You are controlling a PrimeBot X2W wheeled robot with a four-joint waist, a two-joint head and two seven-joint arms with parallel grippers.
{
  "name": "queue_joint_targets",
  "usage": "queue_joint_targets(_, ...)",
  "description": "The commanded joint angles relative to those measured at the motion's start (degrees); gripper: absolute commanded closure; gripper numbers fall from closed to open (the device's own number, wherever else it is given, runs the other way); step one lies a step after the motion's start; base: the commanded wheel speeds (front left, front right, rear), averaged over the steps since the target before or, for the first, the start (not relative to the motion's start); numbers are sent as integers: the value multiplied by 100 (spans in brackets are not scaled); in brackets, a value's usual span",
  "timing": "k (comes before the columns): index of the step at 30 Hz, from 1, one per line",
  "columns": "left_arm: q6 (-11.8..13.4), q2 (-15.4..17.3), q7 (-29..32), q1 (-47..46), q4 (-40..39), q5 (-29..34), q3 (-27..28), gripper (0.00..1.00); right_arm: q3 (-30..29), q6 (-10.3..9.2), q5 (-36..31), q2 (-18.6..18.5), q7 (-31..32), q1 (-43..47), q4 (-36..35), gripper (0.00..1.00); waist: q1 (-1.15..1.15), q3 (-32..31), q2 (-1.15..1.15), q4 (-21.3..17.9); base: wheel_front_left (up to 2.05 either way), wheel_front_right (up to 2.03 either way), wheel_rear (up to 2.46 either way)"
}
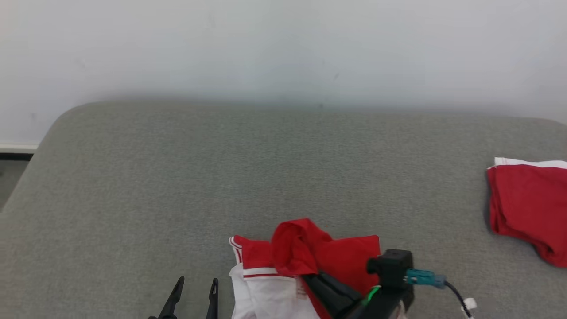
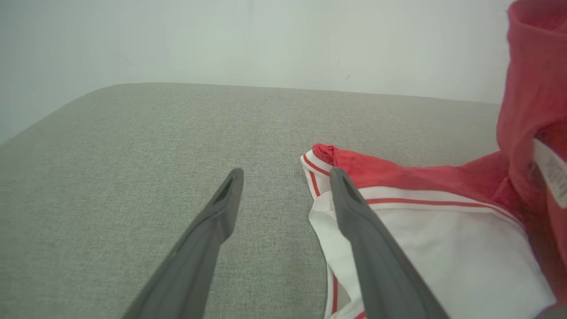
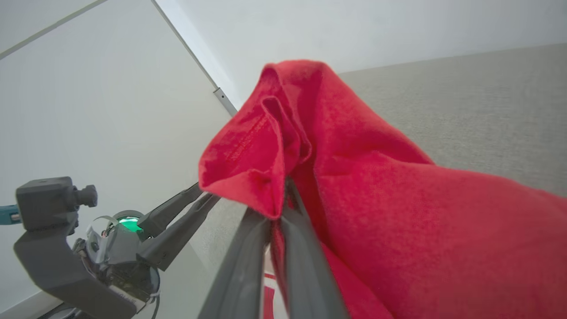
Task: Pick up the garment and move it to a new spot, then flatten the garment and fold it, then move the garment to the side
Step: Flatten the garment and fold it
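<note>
The red and white garment sits at the near edge of the grey tabletop, about midway across it. Its white part, edged with thin red stripes, lies flat on the cloth surface. A red fold is bunched up and raised above the rest.

The right tool has its two dark fingers pressed together on that raised red fold, and the cloth drapes over and past their tips.

The left tool stands wide apart and holds nothing. It is low over the tabletop just left of the garment's striped corner. In the left wrist view one finger crosses in front of that corner, and I cannot tell whether it touches.

A second red garment with a white band lies folded far to the right, well apart from the first. A pale wall rises behind.
</note>
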Motion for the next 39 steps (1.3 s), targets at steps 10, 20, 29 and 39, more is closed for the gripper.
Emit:
queue_joint_targets(10,7,3,-17,39,137,44,-7,0,500,-14,66,649,-447,-759,1313,47,0,-5,0,757,0,0,0)
queue_joint_targets(20,69,3,-16,19,86,116,261,0,313,-14,25,643,-1066,-868,2047,0,0,-44,0,583,0,0,0)
queue_joint_targets(29,206,3,-16,-90,-21,179,534,0,-1323,-14,-1269,526,-1220,-436,2120,0,0,-27,0,147,0,0,0)
queue_joint_targets(39,400,3,-17,-87,-100,386,915,0,-3547,-14,-3246,1109,-1223,687,1282,0,0,-43,0,-135,0,0,0)
